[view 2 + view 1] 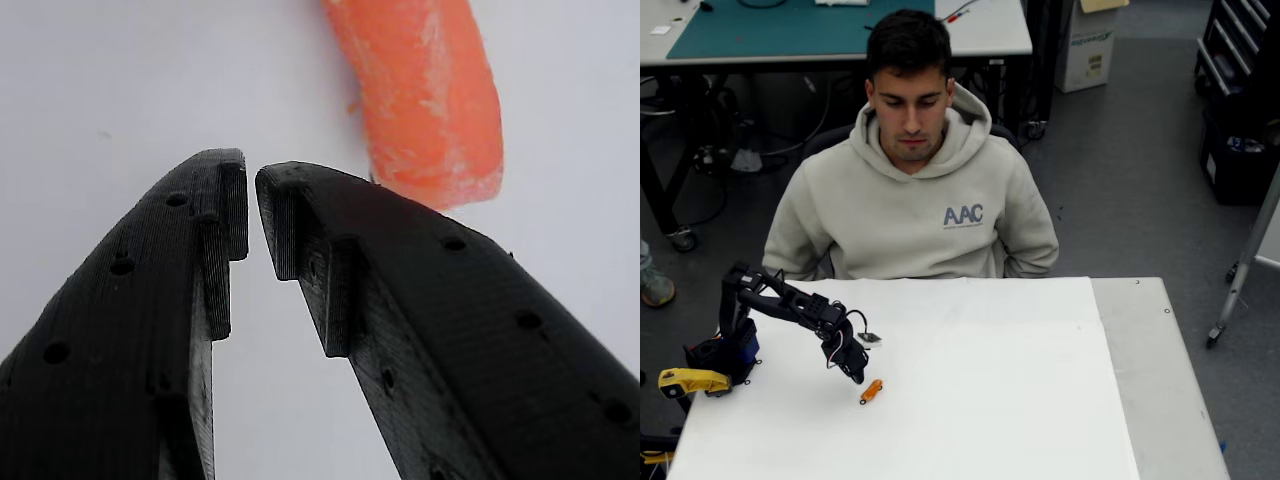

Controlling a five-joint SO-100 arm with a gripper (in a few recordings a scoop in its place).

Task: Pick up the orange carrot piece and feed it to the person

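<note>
Overhead view: the orange carrot piece [871, 391] lies on the white tabletop [990, 400] at lower left, just beside the black hand [857, 374]; the person [912, 190] sits at the top centre. Wrist view: the hand [252, 190] is nearly closed and empty, the carrot piece [420, 95] at upper right beyond its right finger [420, 300].

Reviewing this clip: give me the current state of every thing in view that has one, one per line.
gripper: low over the table, jaws nearly closed, nothing between them.
orange carrot piece: lying flat on the table, ungrasped, just beyond the right finger's tip in the wrist view.
person: seated behind the table, looking down, mouth closed.
table: white top bearing the carrot and the arm.
</note>
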